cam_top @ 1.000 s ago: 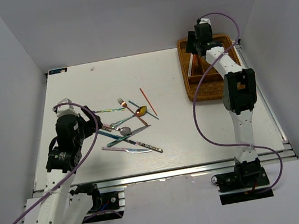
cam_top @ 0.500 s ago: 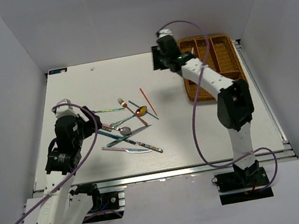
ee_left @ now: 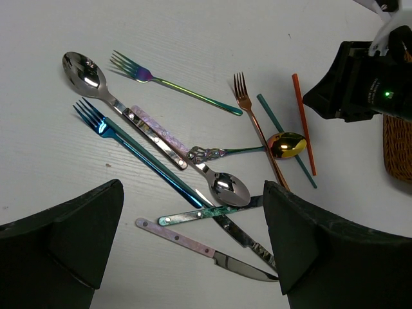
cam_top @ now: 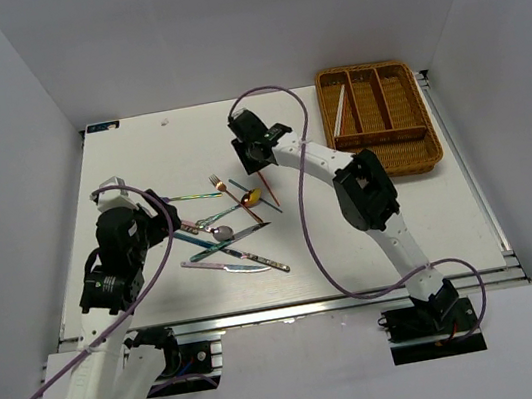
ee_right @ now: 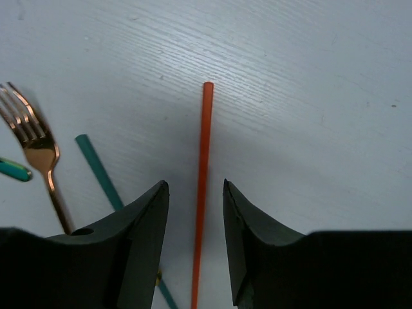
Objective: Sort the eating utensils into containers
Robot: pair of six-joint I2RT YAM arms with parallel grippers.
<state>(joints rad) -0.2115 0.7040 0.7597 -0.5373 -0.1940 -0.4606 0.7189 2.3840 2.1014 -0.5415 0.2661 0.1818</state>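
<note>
Pick step: R gripper (ee_right: 195,193) open, jaws astride red chopstick (ee_right: 205,148). Next: lower, close, carry to tray (cam_top: 386,168), far right. L gripper (ee_left: 192,190) open.

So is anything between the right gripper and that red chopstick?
Nothing visible. The right gripper hangs open over the red chopstick, one finger on each side. The teal chopstick runs close by one finger, outside the gap.
</note>
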